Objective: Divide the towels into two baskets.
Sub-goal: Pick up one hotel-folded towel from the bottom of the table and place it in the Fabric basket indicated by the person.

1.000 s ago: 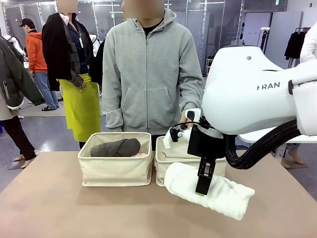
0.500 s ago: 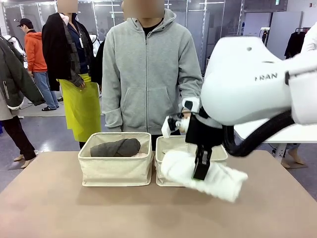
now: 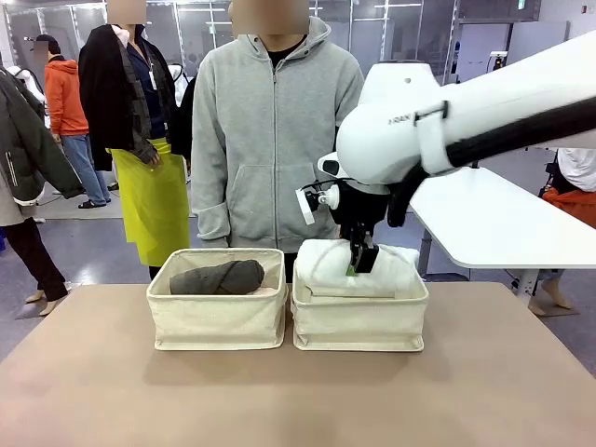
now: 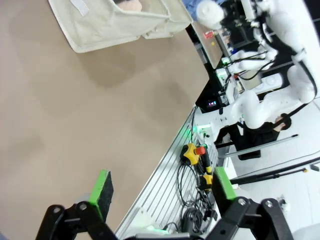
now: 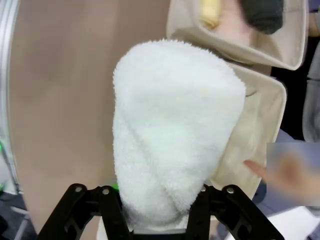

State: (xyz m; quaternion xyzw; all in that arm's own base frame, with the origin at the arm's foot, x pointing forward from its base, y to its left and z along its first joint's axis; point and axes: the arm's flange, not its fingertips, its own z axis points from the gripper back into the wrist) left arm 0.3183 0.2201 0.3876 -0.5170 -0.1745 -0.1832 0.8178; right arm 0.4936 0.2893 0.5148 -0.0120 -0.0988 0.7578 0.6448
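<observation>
Moved since prior frame: white towel (image 3: 358, 267), now over right basket (image 3: 359, 317), centre frame; grey towel (image 3: 217, 277) in left basket (image 3: 218, 312). Right gripper (image 3: 358, 262) clamped on white towel; left gripper (image 4: 160, 192) apart.

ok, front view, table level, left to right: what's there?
Left cream canvas basket holding the dark grey rolled towel → right cream canvas basket, with the white rolled towel clamped by the right gripper above it.

Landmark: right basket (image 3: 359, 317), on the table (image 3: 279, 400). Left basket (image 3: 218, 307) stood just beside it, to its left, walls close or touching. Towels lay inside the left basket. Another towel (image 3: 358, 268) sat over the right basket's opening, above its rim, with the right gripper (image 3: 360, 264) on top of it. The person (image 3: 279, 140) stood behind the right basket, beyond the table's far edge
</observation>
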